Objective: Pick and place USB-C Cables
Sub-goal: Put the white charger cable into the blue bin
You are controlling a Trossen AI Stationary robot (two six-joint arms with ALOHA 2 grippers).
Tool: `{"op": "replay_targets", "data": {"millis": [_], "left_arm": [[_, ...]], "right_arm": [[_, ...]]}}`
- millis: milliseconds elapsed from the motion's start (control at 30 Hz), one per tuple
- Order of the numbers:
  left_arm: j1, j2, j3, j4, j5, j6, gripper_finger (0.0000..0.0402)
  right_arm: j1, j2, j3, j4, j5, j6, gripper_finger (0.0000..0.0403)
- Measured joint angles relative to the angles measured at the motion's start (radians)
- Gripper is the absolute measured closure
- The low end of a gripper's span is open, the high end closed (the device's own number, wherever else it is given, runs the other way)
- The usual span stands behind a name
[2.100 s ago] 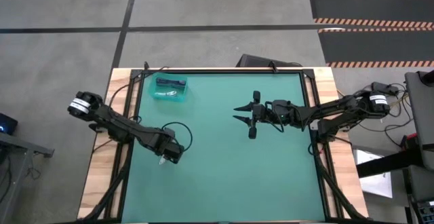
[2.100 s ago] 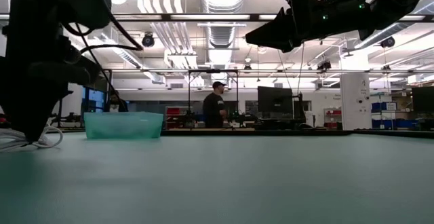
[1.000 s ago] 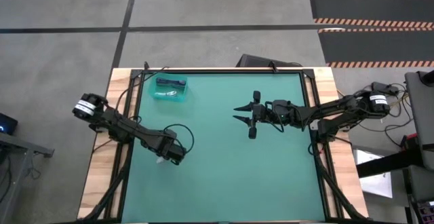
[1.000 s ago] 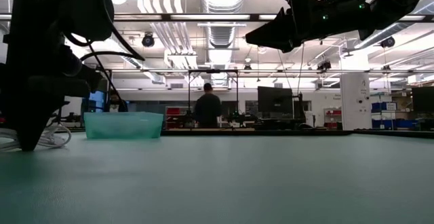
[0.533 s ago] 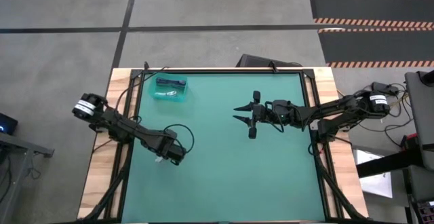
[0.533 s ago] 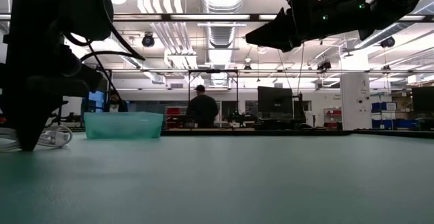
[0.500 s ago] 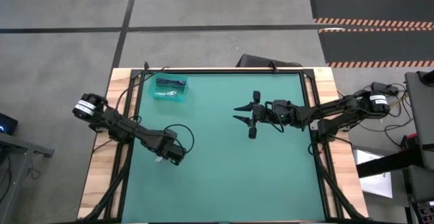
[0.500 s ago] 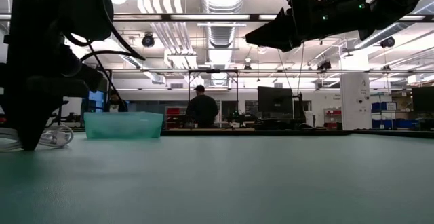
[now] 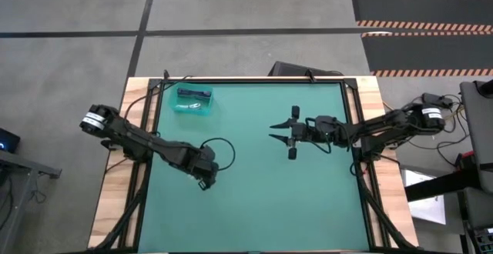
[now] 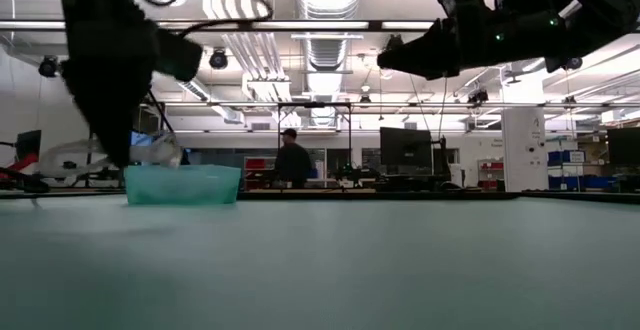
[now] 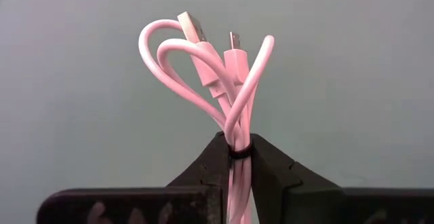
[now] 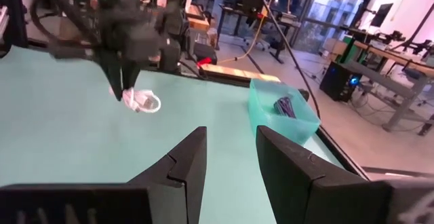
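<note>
1. Between the left gripper's [image 11: 239, 157] two dark fingers [image 11: 203, 166], a white USB-C cable [image 11: 217, 75] is pinched at its black tie band, loops and both plugs standing up past the fingertips.
2. That is the change: a second ago this gripper was down at the mat near the table's left edge, with the white bundle lying by its tip. Now it has lifted and swung toward the middle of the green table [image 9: 254, 200], and the cable hangs clear of the surface, as the right wrist view shows. I'd judge the pick as done and the carry to the tray as the step in hand.
3. Farther off, the right gripper [image 9: 281, 137] hovers above the table's centre with its fingers spread and nothing between them; it has shifted only slightly.
4. At the far left corner sits the translucent teal tray [image 9: 202, 108], well apart from the held cable. A dark USB-C cable bundle [image 12: 283, 106] already lies inside it.
5. Beyond the table, a person [image 10: 291, 160] stands in the room.
</note>
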Motion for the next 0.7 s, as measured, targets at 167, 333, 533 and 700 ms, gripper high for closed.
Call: {"op": "replay_targets", "data": {"millis": [167,333,533,700], "left_arm": [[0.017,0.0,0.06,0.002,-0.028,0.131,0.0376],[0.045,0.0,0.101,0.001,-0.029,0.242,0.0375],[0.1,-0.002,0.129,-0.004,-0.028,0.379,0.0375],[0.153,-0.002,0.159,-0.018,-0.026,0.488,0.0375]], "right_arm": [[0.0,-0.045,-0.045,0.0,-0.002,0.016,0.0284],[0.0,-0.119,-0.099,0.0,-0.002,0.053,0.0284],[0.0,-0.215,-0.163,0.0,-0.018,0.081,0.0284],[0.0,-0.292,-0.211,0.001,-0.018,0.101,0.0284]]}}
